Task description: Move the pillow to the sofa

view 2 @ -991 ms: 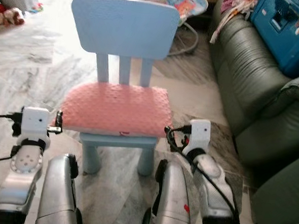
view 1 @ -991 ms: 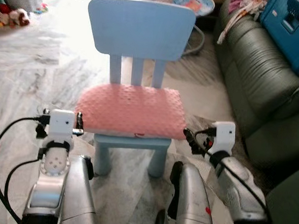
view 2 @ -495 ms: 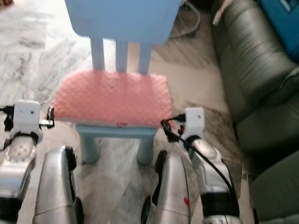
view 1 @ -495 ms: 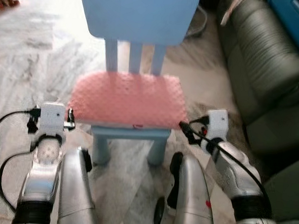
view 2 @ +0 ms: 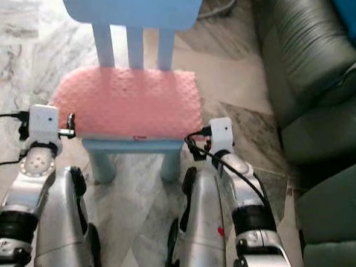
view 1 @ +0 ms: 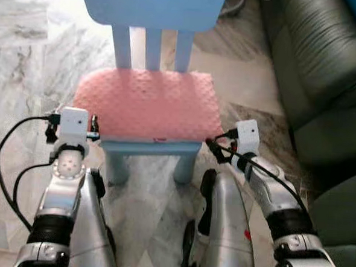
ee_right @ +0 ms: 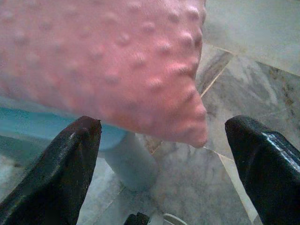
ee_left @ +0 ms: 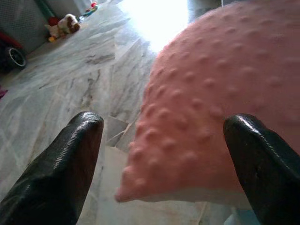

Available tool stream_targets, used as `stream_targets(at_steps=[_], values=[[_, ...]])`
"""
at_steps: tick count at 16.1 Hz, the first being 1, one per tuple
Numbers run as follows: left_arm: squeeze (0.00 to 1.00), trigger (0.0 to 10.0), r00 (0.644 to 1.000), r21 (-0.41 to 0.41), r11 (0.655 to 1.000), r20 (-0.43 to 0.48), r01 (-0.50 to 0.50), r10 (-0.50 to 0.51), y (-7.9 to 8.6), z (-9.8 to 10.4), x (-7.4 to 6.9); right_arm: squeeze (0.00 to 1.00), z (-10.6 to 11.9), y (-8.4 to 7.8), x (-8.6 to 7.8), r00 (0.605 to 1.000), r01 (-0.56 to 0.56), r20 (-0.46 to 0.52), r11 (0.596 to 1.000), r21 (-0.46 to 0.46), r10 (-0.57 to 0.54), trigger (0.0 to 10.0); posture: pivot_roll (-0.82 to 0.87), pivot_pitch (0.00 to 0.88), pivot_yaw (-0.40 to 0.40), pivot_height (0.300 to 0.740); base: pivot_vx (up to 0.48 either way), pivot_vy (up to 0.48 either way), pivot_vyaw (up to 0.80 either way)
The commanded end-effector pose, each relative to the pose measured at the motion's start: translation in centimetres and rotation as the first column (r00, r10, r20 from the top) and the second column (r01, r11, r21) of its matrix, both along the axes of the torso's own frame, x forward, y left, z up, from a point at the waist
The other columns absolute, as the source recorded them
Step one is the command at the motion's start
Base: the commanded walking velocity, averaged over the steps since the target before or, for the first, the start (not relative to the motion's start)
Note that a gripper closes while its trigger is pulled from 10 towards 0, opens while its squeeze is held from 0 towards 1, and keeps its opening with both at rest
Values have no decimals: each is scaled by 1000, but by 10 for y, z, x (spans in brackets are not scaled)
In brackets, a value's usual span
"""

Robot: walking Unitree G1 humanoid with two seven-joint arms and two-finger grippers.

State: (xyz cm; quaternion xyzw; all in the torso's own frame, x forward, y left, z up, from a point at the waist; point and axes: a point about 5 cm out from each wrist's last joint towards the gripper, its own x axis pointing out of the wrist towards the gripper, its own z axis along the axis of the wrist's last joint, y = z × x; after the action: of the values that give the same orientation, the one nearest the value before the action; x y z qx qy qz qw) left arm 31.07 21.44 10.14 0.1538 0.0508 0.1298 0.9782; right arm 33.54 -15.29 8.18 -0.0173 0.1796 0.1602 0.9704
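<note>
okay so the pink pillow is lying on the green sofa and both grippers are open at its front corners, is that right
Not quite. The pillow lies on the blue chair, not the sofa, which stands off to the robot's right; the left eye view shows this. The left gripper and right gripper are indeed open at its front corners.

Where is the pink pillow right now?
The pink pillow lies on the seat of the blue chair straight ahead, between the open left claw and right claw, with the green sofa to the right.

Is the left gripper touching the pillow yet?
Apart. The left wrist view shows the left gripper with jaws open, straddling the pillow corner with gaps either side.
</note>
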Motion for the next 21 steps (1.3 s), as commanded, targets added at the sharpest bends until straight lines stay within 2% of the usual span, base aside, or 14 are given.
stream_targets(at_steps=[1,4,7,9,12,14,15,16,21], values=[[0,10000,1000,17,1000,9,21,-21,-9,-4,4,0,-6,-1,2,1000,11,-10,1000,-17,-11,10000,-5,283,-129,437,0,0,0],[0,10000,1000,49,999,11,3,-4,-14,-10,11,0,-4,4,13,1000,22,4,1000,-12,-22,10000,-14,283,-131,437,0,0,0],[0,10000,1000,90,996,28,-12,10,-12,-14,17,0,0,12,22,999,22,29,999,-26,-22,10000,-19,282,-135,437,0,0,0],[0,10000,998,139,988,19,-68,66,-2,-18,17,0,5,28,28,999,5,46,1000,-29,-4,10000,-23,281,-139,437,0,0,0],[0,10000,988,184,972,-5,-150,153,17,-29,10,0,5,46,30,999,-4,48,1000,-17,5,10000,-37,285,-148,437,0,0,0],[0,10000,985,184,969,-14,-164,169,29,-31,7,0,4,53,28,999,-21,45,1000,-14,22,10000,-43,288,-153,437,0,0,0],[0,9333,987,187,970,-18,-155,161,33,-32,6,0,3,55,27,998,-30,47,999,-14,31,10000,-44,289,-154,437,0,0,0],[0,0,988,184,971,-21,-149,156,36,-33,6,0,4,55,28,998,-31,50,999,-16,32,0,-47,288,-155,437,0,0,0],[0,0,988,184,972,-16,-149,154,33,-36,8,0,3,53,30,999,-13,45,1000,-15,14,0,-49,281,-163,437,0,0,0]])
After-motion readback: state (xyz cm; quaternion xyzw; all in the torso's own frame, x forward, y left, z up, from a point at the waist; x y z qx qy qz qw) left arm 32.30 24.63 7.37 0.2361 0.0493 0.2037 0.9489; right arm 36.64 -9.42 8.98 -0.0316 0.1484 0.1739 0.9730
